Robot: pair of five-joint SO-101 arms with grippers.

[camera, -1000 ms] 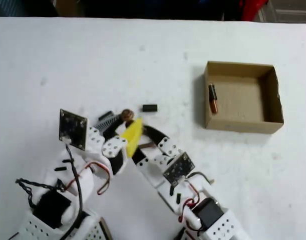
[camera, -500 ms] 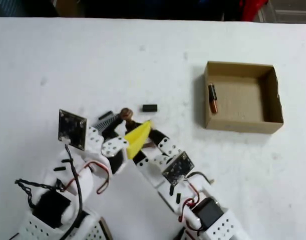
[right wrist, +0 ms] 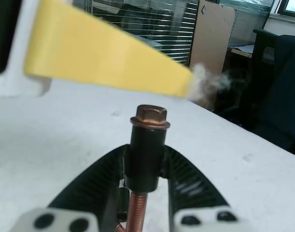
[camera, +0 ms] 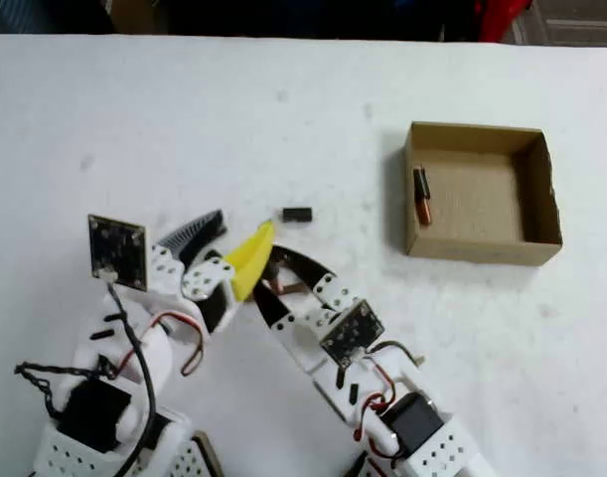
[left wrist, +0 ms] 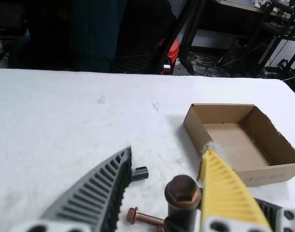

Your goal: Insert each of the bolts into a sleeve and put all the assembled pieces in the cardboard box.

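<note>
1. Contact: your right gripper point(right wrist: 145, 153) is clamped on a black sleeve point(right wrist: 146, 145). The sleeve stands upright with a copper bolt point(right wrist: 151, 116) through it, head on top and thread coming out below.
2. Your left gripper point(left wrist: 167, 153) is spread wide and holds nothing. The sleeve with its bolt stands between its grey and yellow fingers, closer to the yellow one, and a gap shows between that finger and the bolt head.
3. A second bolt point(left wrist: 145, 217) lies on its side just beside the foot of the held sleeve. A loose sleeve point(camera: 297, 215) lies on the table point(camera: 184, 119) near the left gripper's fingertips, apart from them.
4. The cardboard box point(camera: 482, 248) stands well apart from both grippers, open on top. Inside it lies one assembled piece point(camera: 421, 196), close to the wall that faces the loose sleeve.
</note>
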